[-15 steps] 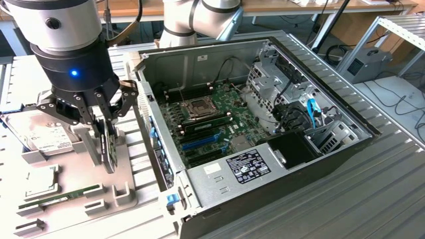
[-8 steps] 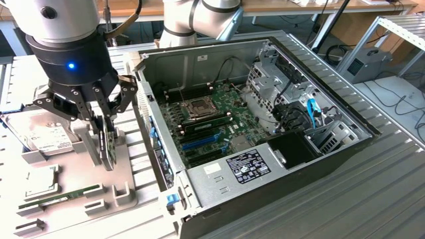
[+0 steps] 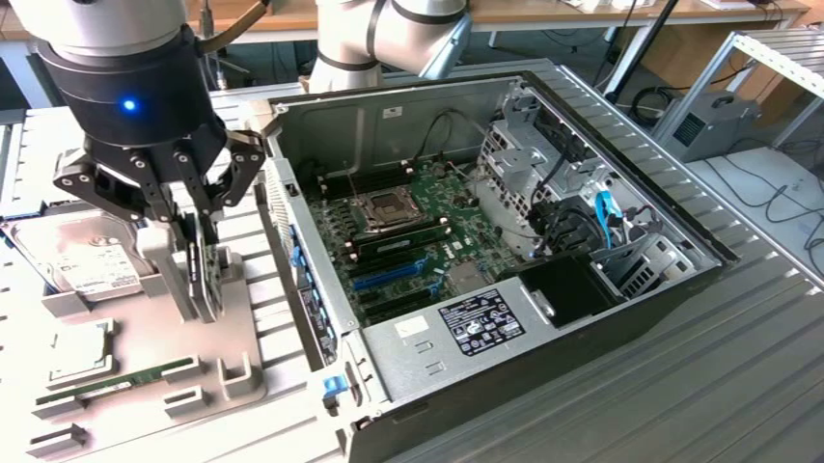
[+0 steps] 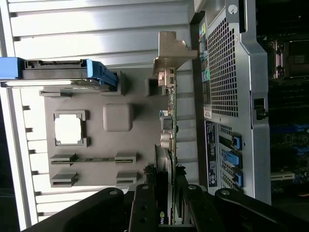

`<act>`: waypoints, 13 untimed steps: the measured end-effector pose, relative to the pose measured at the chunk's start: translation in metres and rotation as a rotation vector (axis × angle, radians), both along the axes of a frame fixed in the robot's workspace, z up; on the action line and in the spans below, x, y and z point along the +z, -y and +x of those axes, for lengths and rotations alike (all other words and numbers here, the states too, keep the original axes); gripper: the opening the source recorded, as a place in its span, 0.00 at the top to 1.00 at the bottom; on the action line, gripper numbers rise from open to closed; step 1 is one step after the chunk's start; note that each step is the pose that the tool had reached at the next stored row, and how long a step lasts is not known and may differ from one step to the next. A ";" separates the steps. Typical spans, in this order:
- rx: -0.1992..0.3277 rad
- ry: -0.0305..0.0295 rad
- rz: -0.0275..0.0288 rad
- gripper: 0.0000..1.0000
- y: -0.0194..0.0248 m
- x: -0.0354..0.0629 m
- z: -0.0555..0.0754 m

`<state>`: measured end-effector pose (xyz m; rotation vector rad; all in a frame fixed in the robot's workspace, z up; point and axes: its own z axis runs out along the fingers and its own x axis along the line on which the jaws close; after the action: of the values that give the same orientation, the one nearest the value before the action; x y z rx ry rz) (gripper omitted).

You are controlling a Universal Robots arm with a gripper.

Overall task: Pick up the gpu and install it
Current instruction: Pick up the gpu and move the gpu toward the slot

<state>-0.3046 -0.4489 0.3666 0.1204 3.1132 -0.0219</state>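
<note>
Standing on its long edge, the gpu point(image 3: 207, 294) sits at the grey tray point(image 3: 245, 367), just beside the open computer case point(image 3: 515, 328) on the exterior view's left. The gripper point(image 3: 193, 253) reaches down over it from above, its 2 fingers mostly closed and pressed against the card's 2 flat faces, so the card is clamped between them. Whether the card's lower edge has left the tray cannot be told. In the wrist view the card's green edge point(image 4: 172, 116) and metal bracket point(image 4: 170, 48) run out from between the fingers point(image 4: 145, 208). A hard drive point(image 3: 91, 256) and a memory stick point(image 3: 116, 381) lie on the same tray. The motherboard point(image 3: 412, 222) lies bare inside the case.
</note>
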 end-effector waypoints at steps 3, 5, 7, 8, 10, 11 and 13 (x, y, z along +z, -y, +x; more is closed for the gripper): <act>0.000 -0.0001 0.0000 0.74 0.0000 0.0046 0.000; 0.000 0.0000 0.0001 0.74 0.0000 0.0053 0.000; 0.000 -0.0002 0.0000 0.74 0.0000 0.0060 0.000; 0.000 0.0000 0.0000 0.74 0.0000 0.0062 0.000; 0.000 0.0000 0.0001 0.74 0.0000 0.0067 0.000; 0.000 0.0000 0.0001 0.74 0.0000 0.0070 0.000; 0.000 0.0000 0.0002 0.74 0.0000 0.0075 0.000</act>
<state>-0.3046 -0.4489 0.3740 0.1205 3.1132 -0.0216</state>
